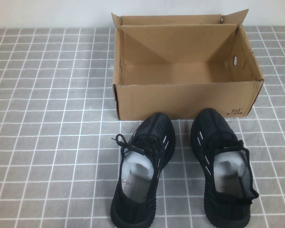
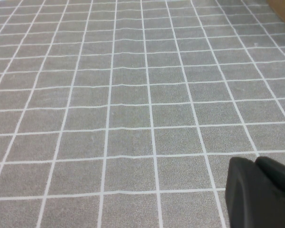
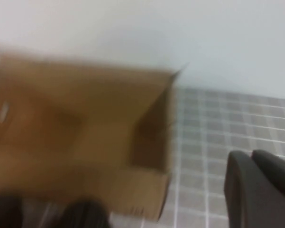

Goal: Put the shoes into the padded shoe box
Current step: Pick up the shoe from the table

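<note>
Two black knit sneakers stand side by side on the tiled mat, toes toward the box: the left shoe (image 1: 144,171) and the right shoe (image 1: 223,166), both showing light linings. The open brown shoe box (image 1: 180,99) stands just behind them, empty inside, with a round hole in its right end. Neither arm shows in the high view. My left gripper (image 2: 256,164) hangs over bare tiles, its fingers together and holding nothing. My right gripper (image 3: 251,156) is raised, fingers together and empty, with the box (image 3: 85,123) and the shoe toes (image 3: 83,216) ahead of it, blurred.
Grey tiled mat (image 1: 47,118) covers the table, with a white wall behind the box. A corner of the box (image 2: 284,7) shows at the edge of the left wrist view. Open tiles lie left of the shoes and box.
</note>
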`<state>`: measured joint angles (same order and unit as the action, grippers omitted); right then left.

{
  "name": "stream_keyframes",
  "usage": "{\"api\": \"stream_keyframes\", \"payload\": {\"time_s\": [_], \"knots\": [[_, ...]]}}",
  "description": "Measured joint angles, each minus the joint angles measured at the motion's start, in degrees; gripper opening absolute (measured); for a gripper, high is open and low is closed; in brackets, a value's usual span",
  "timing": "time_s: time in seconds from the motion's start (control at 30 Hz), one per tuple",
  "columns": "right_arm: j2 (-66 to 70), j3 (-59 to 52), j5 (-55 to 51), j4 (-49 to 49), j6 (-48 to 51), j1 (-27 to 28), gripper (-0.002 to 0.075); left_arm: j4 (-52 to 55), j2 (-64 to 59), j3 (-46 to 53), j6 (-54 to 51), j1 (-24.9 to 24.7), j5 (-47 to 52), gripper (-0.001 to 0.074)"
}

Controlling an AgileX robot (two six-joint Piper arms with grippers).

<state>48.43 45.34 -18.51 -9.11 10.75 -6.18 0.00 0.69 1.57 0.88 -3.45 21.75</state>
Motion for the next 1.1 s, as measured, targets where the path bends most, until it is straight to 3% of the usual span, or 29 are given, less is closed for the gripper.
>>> {"api": "stream_keyframes", "payload": {"time_s": [0.13, 0.3, 0.47, 0.57, 0.73, 0.9, 1.1], "knots": [[6.90, 7.78, -9.88, 0.34, 9.00, -4.95, -0.0008, 0.00, 0.00, 0.00, 0.00, 0.00, 0.00, -0.0003], [19.05, 20.63, -26.51, 4.25, 13.29, -8.53, -0.0008, 0.00, 0.00, 0.00, 0.00, 0.00, 0.00, -0.0003], [27.86, 26.36, -32.07, 6.63, 15.38, -10.99, -0.0008, 0.00, 0.00, 0.00, 0.00, 0.00, 0.00, -0.0003], [31.17, 26.33, -34.76, 7.27, 21.57, -13.99, 0.0004, 0.00, 0.00, 0.00, 0.00, 0.00, 0.00, -0.0003], [33.32, 26.33, -36.72, 7.27, 27.68, -20.27, 0.0132, 0.00, 0.00, 0.00, 0.00, 0.00, 0.00, -0.0003], [35.18, 26.33, -37.94, 8.71, 28.37, -22.70, 0.0334, 0.00, 0.00, 0.00, 0.00, 0.00, 0.00, -0.0003], [38.46, 26.33, -41.21, 10.24, 28.27, -22.82, 0.0393, 0.00, 0.00, 0.00, 0.00, 0.00, 0.00, -0.0003]]}}
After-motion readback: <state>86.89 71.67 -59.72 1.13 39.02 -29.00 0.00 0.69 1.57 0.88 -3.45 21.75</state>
